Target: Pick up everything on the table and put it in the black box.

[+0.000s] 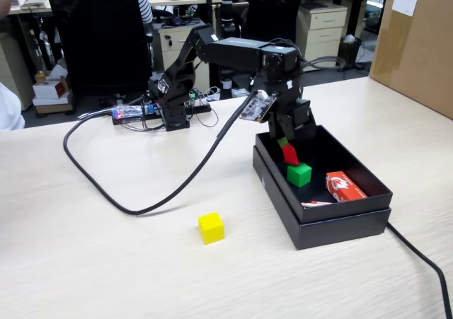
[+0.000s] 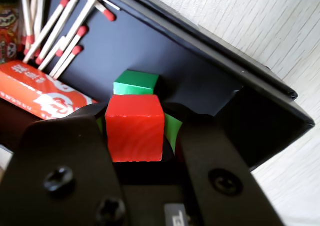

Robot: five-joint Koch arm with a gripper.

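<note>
The gripper (image 1: pixel 290 151) is seen right of centre in the fixed view, lowered into the black box (image 1: pixel 333 227) and closed on the red cube (image 2: pixel 134 128), which fills the middle of the wrist view. The green cube (image 1: pixel 299 174) lies in the box just below it, apparently not touching. An orange packet (image 1: pixel 345 187) and matches (image 2: pixel 55 30) lie beside them. The yellow cube (image 1: pixel 211 228) is left on the worktop (image 1: pixel 85 248), lower centre.

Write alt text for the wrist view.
A black gripper holds a red cube between its jaws above the inside of a shallow black cardboard box. A green cube sits just beyond, with a red-orange printed packet and loose red-tipped matchsticks at left.
</note>
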